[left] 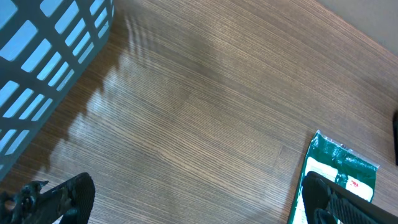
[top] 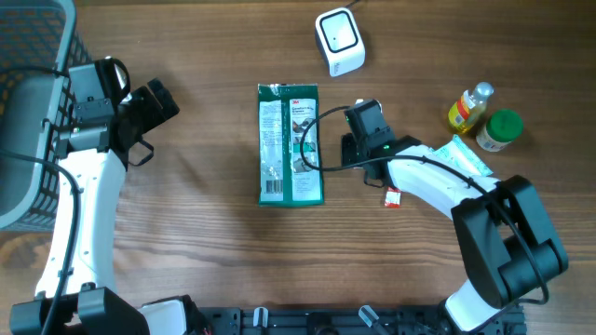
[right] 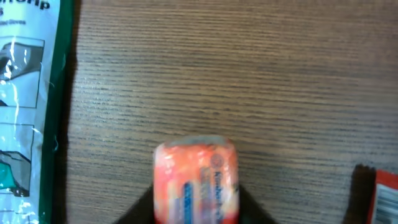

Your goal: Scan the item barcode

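Well, over at nine o'clock beside the grey basket (top: 33, 42), the left gripper (top: 160, 100) is hanging idle, jaws spread wide on nothing, likely keeping out of the way. Moving across, the green package (top: 291, 144) is lying flat at centre. Just at its three o'clock the right gripper (right: 196, 208) is letting go of the small orange packet (right: 196, 177), jaws opening low over the table.

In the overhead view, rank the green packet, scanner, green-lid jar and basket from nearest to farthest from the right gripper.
1. Green packet, just left of the right gripper.
2. Scanner, at the top.
3. Jar, to the right.
4. Basket, far left.
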Available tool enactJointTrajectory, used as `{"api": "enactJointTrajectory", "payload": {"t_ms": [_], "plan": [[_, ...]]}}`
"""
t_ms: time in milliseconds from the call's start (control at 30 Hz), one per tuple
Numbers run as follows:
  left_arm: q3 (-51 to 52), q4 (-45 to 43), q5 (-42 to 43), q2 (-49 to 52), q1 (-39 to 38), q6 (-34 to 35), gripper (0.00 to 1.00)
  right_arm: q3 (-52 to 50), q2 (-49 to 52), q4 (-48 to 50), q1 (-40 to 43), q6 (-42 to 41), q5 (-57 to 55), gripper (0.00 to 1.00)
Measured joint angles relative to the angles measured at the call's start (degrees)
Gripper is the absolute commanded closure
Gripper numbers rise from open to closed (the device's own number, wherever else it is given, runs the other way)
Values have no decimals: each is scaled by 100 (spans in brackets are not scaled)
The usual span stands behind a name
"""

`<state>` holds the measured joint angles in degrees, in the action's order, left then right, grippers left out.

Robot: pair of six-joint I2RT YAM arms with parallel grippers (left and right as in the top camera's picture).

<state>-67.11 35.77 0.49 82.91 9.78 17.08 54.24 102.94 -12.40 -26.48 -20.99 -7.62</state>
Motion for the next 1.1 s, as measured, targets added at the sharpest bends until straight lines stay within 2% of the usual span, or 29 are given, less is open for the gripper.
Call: {"api": "enactJointTrajectory", "payload": {"t_ms": [200,333,600,767,800,867,900,933,967,1000,1033,1100], "plan": [[0,0,0,2,0,0,0,13,-2,-98,0,74,4,0],[0,0,0,0,0,0,0,361,-66,-745,0,173,129,0],[0,0,2,0,0,2,0,1014,-1003,-1226,17,186,208,0],[0,0,0,0,0,2,0,1040,-1016,-1720,188,186,254,0],[0,2,0,0,-2,2,0,1040,-1016,-1740,236,186,273,3],[0,2,0,0,-2,2,0,1040,-1016,-1746,332,197,361,18],[0,0,0,0,-2,0,0,1040,-1016,-1753,358,229,385,29],[0,0,2,0,-2,0,0,1040,-1016,-1784,389,188,424,46],[0,2,0,0,0,0,0,1040,-1016,-1818,417,227,452,70],[0,0,0,0,0,2,0,1040,-1016,-1849,450,247,481,85],[0,0,0,0,0,2,0,1040,-1016,-1867,476,256,492,94],[0,0,0,0,0,0,0,1040,-1016,-1919,544,269,503,96]]}}
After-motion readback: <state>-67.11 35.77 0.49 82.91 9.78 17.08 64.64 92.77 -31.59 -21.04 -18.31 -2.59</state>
